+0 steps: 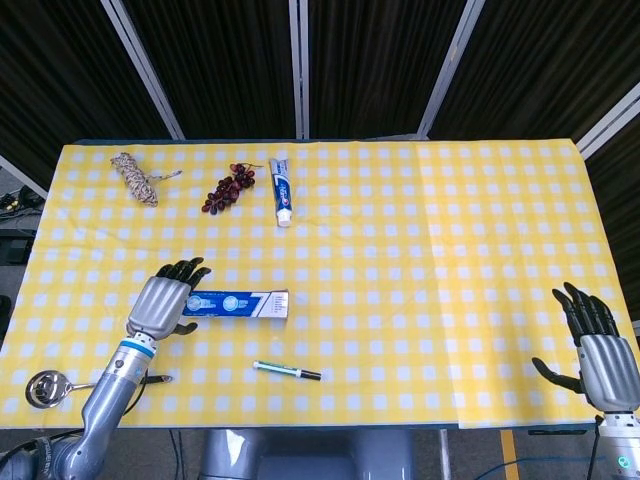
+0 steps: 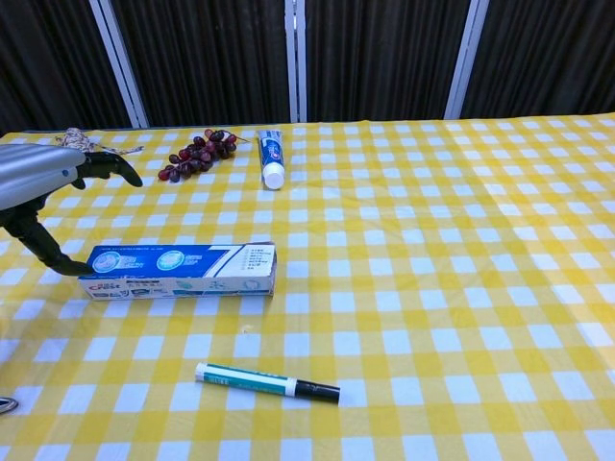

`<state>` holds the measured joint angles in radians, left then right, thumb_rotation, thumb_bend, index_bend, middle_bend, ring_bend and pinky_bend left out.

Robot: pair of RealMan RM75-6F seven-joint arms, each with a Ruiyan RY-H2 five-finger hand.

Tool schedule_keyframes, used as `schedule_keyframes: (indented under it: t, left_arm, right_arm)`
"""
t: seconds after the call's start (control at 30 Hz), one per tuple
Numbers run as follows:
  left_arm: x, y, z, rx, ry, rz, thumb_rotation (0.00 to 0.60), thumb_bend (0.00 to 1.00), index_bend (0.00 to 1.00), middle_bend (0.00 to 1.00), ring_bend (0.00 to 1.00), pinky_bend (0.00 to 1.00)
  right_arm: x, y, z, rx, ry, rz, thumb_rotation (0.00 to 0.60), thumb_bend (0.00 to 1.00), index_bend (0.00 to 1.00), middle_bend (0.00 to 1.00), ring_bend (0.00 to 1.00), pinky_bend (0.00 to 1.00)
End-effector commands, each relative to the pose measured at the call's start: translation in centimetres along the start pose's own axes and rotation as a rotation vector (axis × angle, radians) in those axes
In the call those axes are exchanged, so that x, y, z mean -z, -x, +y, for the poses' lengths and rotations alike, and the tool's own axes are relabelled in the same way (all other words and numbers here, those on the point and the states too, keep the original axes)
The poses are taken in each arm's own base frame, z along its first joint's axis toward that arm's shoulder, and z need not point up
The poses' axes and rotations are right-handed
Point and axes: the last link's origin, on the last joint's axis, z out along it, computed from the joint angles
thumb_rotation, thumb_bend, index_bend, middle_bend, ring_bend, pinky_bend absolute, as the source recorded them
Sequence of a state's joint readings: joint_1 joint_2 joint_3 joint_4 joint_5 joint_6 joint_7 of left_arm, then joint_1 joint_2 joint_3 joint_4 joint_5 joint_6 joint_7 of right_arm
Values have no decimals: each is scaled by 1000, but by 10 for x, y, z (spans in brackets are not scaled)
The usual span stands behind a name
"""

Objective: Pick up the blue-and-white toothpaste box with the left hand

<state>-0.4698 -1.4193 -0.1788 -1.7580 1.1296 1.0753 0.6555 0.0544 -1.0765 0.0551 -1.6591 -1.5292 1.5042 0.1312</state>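
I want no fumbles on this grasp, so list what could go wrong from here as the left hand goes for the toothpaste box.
1. The left hand is over the left end of the toothpaste box, not its middle; gripped there, the long box may tip or swing.
2. The box looks light, so closing fingers could push it toward the marker.
3. The spoon lies beside the left forearm and could get knocked.
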Motion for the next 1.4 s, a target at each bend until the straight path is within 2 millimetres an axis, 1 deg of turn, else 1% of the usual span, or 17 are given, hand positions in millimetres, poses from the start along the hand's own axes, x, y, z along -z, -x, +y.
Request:
schedule_keyframes:
  t: [0.03, 0.3, 0.47, 0.7, 0.8, 1.0, 1.1, 1.17, 1.23, 1.3, 1.4]
  left_arm:
    - [-7, 2, 12, 6, 18, -33, 600, 87, 183, 84, 133, 203]
    - [-24, 15, 29, 2, 4, -90, 600, 88, 183, 85, 133, 203]
    - [-34, 26, 33, -22, -25, -123, 600, 89, 186, 85, 133, 204]
    - [-42, 33, 36, -11, -46, -146, 600, 93, 198, 94, 137, 209]
    - [-44, 36, 38, -11, -45, -153, 600, 101, 221, 115, 153, 224]
    - [-47, 43, 42, -15, -46, -157, 600, 117, 278, 177, 207, 272]
    - [-49, 48, 41, -20, -56, -158, 600, 137, 353, 260, 276, 340]
    - [-49, 51, 40, -3, -69, -150, 600, 210, 431, 341, 342, 397]
    - [-50, 51, 39, 2, -73, -132, 600, 273, 483, 393, 383, 429]
    - [-50, 51, 38, 2, -77, -114, 600, 305, 515, 422, 406, 447]
    - [-50, 47, 36, 8, -84, -73, 600, 326, 541, 443, 425, 462]
  right_arm:
    - [0, -1, 1, -3, 1, 2, 600, 85, 0, 0, 0, 0]
    - [0, -6, 3, -20, 6, 13, 600, 86, 0, 0, 0, 0]
    - [0, -8, 4, -27, 9, 17, 600, 85, 0, 0, 0, 0]
    - [0, -8, 4, -29, 10, 16, 600, 85, 0, 0, 0, 0]
    - [-1, -7, 5, -29, 11, 14, 600, 85, 0, 0, 0, 0]
    - [-1, -7, 5, -29, 13, 14, 600, 85, 0, 0, 0, 0]
    - [-1, -7, 5, -28, 12, 11, 600, 85, 0, 0, 0, 0]
    - [-1, -7, 4, -27, 10, 10, 600, 85, 0, 0, 0, 0]
    - [-1, -6, 4, -26, 10, 10, 600, 85, 0, 0, 0, 0]
    - [-1, -6, 4, -26, 11, 10, 600, 85, 0, 0, 0, 0]
    - [0, -6, 4, -25, 10, 11, 600, 85, 0, 0, 0, 0]
